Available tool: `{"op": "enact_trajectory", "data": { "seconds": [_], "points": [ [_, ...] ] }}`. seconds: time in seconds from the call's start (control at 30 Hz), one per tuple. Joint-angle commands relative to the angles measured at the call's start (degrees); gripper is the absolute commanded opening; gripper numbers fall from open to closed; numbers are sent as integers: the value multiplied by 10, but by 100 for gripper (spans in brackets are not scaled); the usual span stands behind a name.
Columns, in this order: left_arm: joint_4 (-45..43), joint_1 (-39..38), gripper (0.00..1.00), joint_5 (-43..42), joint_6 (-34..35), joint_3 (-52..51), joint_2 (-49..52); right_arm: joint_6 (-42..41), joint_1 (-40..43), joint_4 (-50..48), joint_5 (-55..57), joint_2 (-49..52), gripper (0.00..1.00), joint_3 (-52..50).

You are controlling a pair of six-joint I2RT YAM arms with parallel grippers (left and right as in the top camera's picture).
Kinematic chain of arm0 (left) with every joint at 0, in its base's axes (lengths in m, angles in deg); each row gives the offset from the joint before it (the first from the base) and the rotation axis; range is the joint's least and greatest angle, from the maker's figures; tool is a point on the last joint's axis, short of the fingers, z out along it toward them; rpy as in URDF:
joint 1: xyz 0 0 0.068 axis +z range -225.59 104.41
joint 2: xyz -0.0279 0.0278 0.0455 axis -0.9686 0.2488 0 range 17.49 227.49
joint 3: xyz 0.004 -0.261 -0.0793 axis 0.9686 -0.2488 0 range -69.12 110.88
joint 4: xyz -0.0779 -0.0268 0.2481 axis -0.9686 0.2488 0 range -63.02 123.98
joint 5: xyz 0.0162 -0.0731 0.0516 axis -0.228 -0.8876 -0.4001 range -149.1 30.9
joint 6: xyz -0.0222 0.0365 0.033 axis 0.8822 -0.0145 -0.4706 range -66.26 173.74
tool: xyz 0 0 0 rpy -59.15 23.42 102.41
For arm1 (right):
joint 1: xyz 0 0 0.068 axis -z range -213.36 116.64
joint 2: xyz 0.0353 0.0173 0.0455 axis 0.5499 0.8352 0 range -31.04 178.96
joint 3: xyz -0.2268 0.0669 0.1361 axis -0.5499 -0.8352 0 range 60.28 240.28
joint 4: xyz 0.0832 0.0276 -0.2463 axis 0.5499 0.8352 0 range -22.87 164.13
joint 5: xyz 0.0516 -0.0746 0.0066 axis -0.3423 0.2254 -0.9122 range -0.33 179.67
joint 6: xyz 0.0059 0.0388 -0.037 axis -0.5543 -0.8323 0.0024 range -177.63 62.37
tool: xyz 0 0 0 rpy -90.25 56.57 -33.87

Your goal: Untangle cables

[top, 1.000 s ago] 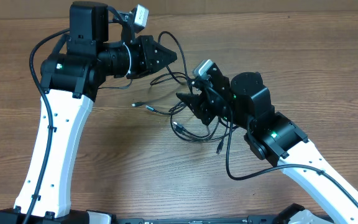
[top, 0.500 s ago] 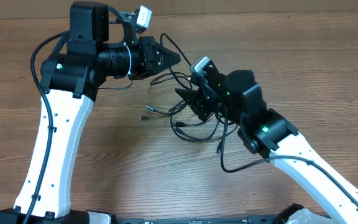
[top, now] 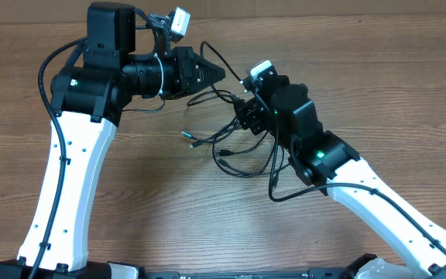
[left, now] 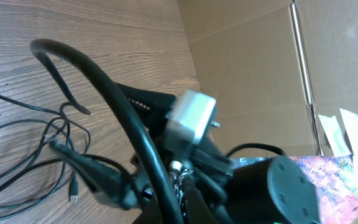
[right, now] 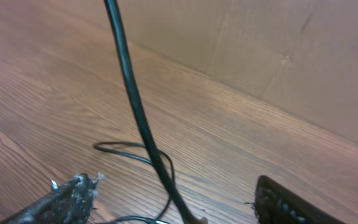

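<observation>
The left tool [top: 217, 74] is closed to a point above the counter [top: 169, 225], and a thin strand arcs up and away from its tip, so it reads as pinching one of the cables [top: 224, 157]. The right tool [right: 173, 193] stands wide open in its own wrist view, with a black line running up through the gap. Whether that line is a cord or arm wiring cannot be told. From overhead, the right tool shows in front of its wrist, just over the knot. The rest of the cables lie in loose, overlapping loops on the counter between and below the two arms, with one silvery plug tip [top: 185, 134] trailing off to the left. To do this step well, the right tool should probably close on the same strand the left holds, lower down. The arms should then draw apart slowly and low, so that loops slide open instead of cinching. Plug tips are likely to snag in a loop, so feed each one back through rather than tugging. Keep clear of the right arm's thicker wire [top: 270, 190], which hangs beside the tangle. No brand, label or writing is legible in any view.
</observation>
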Motion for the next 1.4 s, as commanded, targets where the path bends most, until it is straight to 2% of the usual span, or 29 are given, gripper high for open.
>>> {"op": "enact_trajectory", "data": {
  "seconds": [0.0,0.1,0.17,0.23,0.27,0.4,0.47,0.57,0.6,0.7,0.73,0.8,0.83,0.9,0.97,1.07,1.37],
  "points": [
    [1,-4,4,-17,-15,5,2,27,2,-24,29,27,88,10],
    [1,-4,4,-24,-17,5,2,40,17,-50,29,45,86,10],
    [2,-4,4,-29,-35,5,2,40,32,-59,28,55,66,10],
    [4,-4,4,-29,-45,5,2,36,48,-60,17,60,41,10],
    [4,-4,4,-28,-45,5,2,32,57,-60,-1,60,34,10],
    [4,-4,4,-28,-45,5,2,23,77,-68,-100,60,23,10],
    [7,-4,4,-28,-45,5,2,23,83,-75,-131,60,4,10],
    [9,-4,6,-17,-45,5,2,19,85,-71,-131,60,4,10],
    [10,-4,10,-3,-45,5,2,0,85,-67,-131,57,4,10],
    [24,-4,36,67,-45,5,2,-49,85,-39,-131,33,4,12],
    [30,-4,52,93,-44,5,2,-58,87,-22,-131,19,4,14],
    [43,-4,73,146,-44,5,2,-68,91,12,-131,-9,4,23],
    [51,-4,82,176,-44,5,3,-69,95,33,-131,-30,4,31],
    [62,-4,94,210,-44,5,3,-70,102,52,-131,-57,4,45],
    [72,-4,100,231,-44,5,5,-70,114,61,-131,-89,4,62],
    [88,-4,100,238,-44,5,10,-55,140,58,-118,-122,4,80],
    [124,-4,100,243,-44,-3,30,-50,256,57,60,-178,4,92]
  ]
}}
